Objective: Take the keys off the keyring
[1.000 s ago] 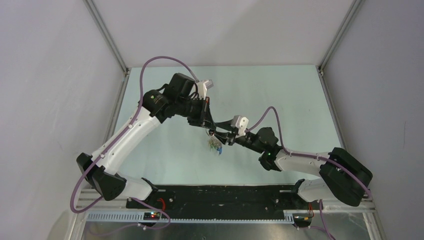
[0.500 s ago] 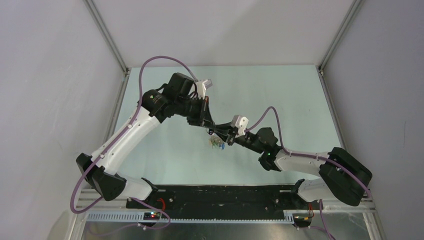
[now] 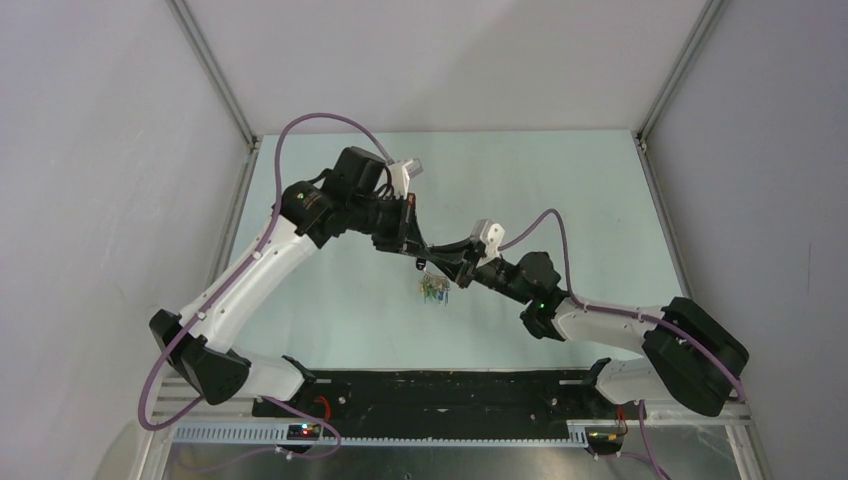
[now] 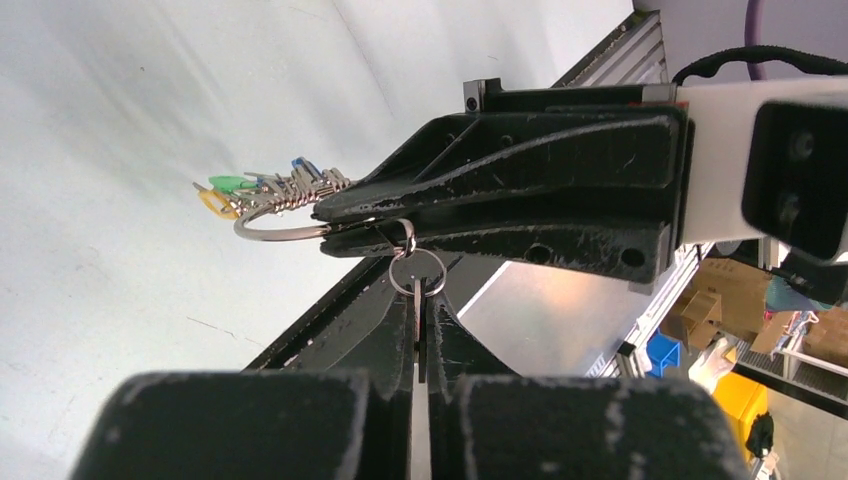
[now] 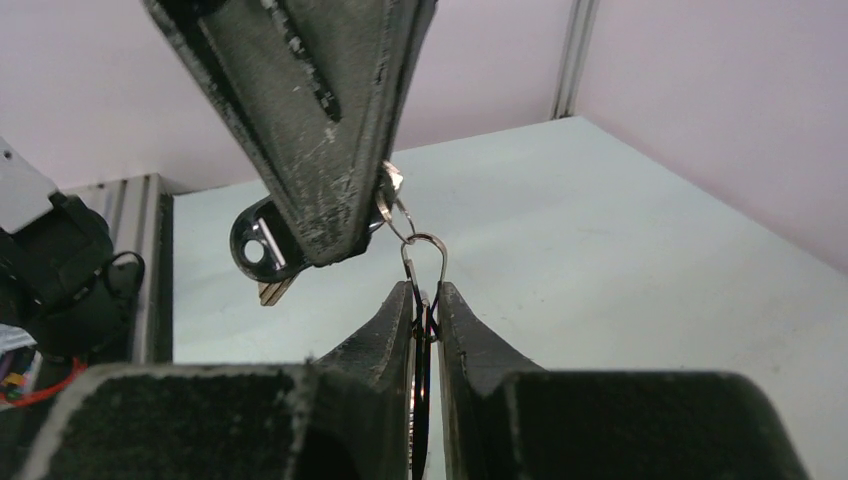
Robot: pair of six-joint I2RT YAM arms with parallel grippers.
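Both grippers meet above the table's middle. My left gripper is shut on a flat black-headed key, seen edge-on between its fingers. A small silver ring links that key to the keyring. My right gripper is shut on the keyring's wire. The other keys, with green, yellow and blue heads, hang bunched on the keyring below the grippers, above the table. In the right wrist view the left fingers hide most of the black key.
The pale green table is walled by grey panels at the back and both sides. A black base rail runs along the near edge. Purple cables loop over both arms.
My right wrist has turned slightly. The left gripper has not moved. The hanging bunch has barely moved. The left grip holds as before, and the right gripper has closed further.
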